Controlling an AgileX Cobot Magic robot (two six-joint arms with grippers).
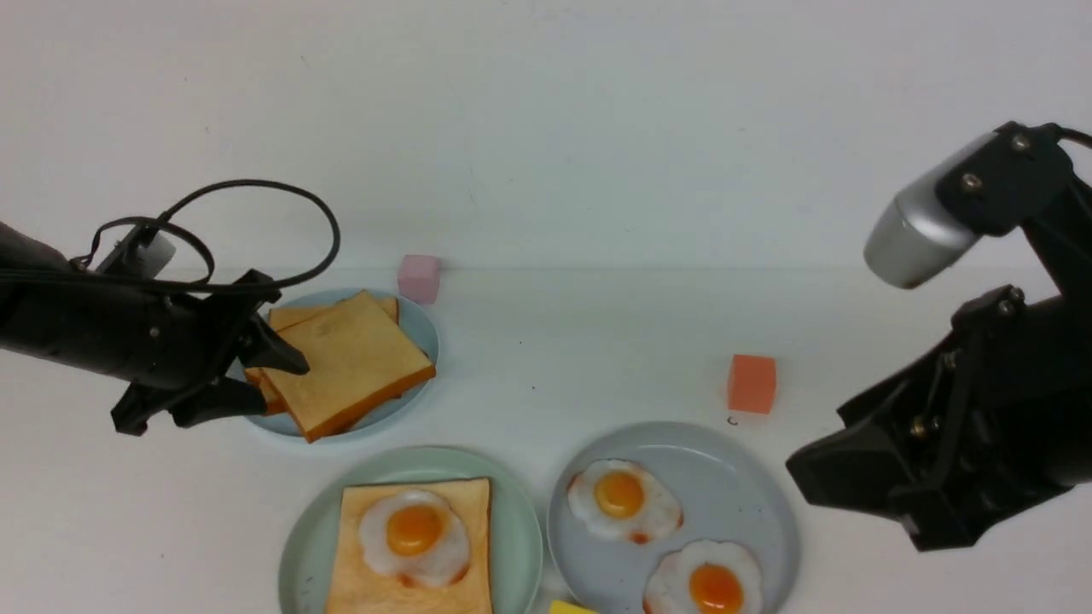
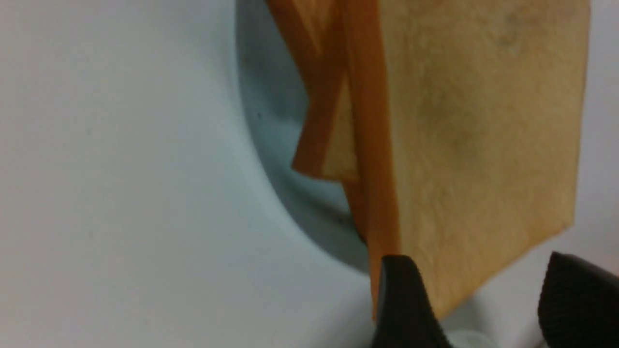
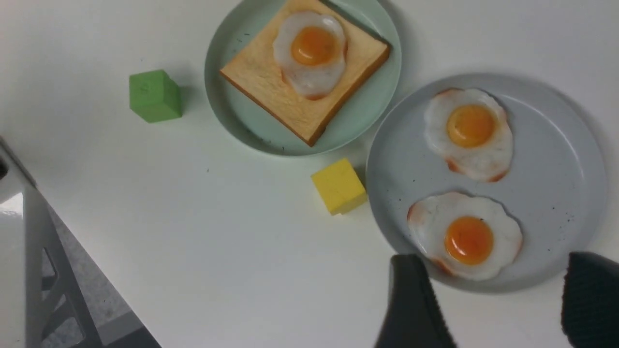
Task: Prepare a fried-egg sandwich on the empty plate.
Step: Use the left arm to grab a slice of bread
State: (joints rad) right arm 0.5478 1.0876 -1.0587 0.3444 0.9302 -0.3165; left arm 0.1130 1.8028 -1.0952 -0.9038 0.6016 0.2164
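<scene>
Sandwich (image 1: 416, 546), left end effector (image 1: 281, 384) parted around toast (image 1: 358, 358)

A round, plain pale mint-green plate (image 1: 518, 546) sits low in the front view, left of centre, its near part cut off by the frame. One square golden-brown toast slice (image 1: 363, 571) with a darker crust lies flat on it. A white fried egg with an orange yolk (image 1: 414, 535) rests uncovered on the slice, toward its far edge.
</scene>
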